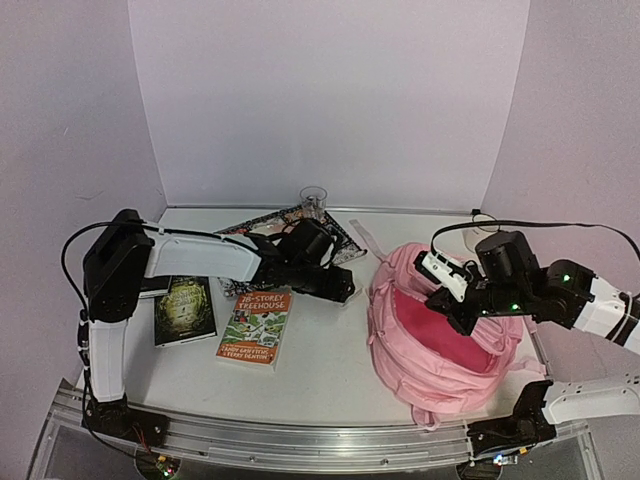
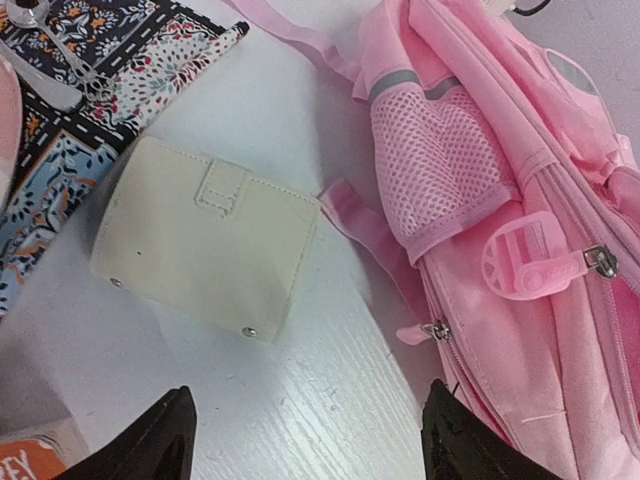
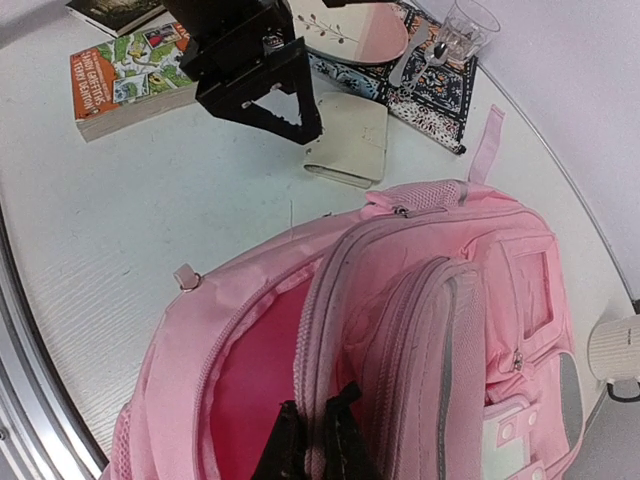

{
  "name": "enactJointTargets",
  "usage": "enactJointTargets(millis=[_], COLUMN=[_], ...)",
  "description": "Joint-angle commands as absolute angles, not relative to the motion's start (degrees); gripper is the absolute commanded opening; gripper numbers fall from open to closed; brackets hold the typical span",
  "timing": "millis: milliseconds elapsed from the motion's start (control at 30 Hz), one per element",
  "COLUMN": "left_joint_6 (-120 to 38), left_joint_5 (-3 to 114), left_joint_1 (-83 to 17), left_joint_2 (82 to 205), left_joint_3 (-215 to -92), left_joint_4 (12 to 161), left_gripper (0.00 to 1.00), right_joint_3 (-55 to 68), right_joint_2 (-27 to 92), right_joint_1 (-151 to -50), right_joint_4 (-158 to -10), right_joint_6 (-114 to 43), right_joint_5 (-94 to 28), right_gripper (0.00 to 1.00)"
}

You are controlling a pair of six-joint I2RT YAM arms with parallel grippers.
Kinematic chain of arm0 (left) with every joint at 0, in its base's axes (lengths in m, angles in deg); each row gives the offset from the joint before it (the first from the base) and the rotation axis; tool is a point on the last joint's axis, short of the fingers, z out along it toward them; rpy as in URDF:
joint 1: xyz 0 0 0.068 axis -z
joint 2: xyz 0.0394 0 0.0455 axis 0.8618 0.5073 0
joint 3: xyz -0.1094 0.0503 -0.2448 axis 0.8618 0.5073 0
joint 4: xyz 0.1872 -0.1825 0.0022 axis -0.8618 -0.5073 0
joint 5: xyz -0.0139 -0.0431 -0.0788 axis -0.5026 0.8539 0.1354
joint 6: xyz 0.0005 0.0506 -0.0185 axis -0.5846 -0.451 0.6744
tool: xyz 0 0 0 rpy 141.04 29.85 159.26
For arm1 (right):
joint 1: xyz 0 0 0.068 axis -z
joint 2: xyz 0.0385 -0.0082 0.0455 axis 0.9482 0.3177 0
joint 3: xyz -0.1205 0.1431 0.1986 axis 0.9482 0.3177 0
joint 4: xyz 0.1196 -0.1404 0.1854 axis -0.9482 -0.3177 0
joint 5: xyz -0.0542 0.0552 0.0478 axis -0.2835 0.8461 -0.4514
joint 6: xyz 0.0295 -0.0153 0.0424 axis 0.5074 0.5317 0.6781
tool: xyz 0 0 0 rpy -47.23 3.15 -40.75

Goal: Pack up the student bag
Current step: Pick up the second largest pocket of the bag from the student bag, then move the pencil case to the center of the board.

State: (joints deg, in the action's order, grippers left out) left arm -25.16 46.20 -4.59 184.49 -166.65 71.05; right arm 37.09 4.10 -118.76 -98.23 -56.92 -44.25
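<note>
The right arm pinched the rim of the student bag in closed jaws, propping its mouth open; the left arm hung, jaws wide, above a cream wallet.

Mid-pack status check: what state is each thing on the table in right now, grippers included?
Backpack: main compartment unzipped and gaping, lying on the table.
Right gripper: shut on the backpack's opening edge.
Left gripper: open, empty, near the wallet.
Wallet: closed, flat on the table, untouched.
Orange book: closed, cover up.
Dark book: closed, cover up.
Glass: upright on the patterned mat.
</note>
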Motion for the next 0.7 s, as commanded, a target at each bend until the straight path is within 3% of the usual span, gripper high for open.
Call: enactJointTargets(millis=[0, 400, 667], left_joint_6=[-27.68, -34.59, -33.11], left_joint_5=[37.88, 35.14, 41.72], left_joint_1=[-6.60, -10.65, -10.56], left_joint_2=[189.41, 205.86, 208.08], left_joint_3=[-177.33, -197.11, -192.23], left_joint_4=[65.24, 58.11, 57.39], left_gripper=[0.85, 0.87, 0.86], right_joint_3=[35.83, 33.50, 33.04], right_joint_2=[4.52, 4.94, 5.95], right_joint_1=[-118.46, -118.52, -118.49], right_joint_4=[-95.48, -95.08, -94.90], right_joint_6=[-56.70, -55.90, -55.71], right_joint_5=[-47.80, -46.45, -45.69], right_gripper=[0.00, 0.00, 0.00])
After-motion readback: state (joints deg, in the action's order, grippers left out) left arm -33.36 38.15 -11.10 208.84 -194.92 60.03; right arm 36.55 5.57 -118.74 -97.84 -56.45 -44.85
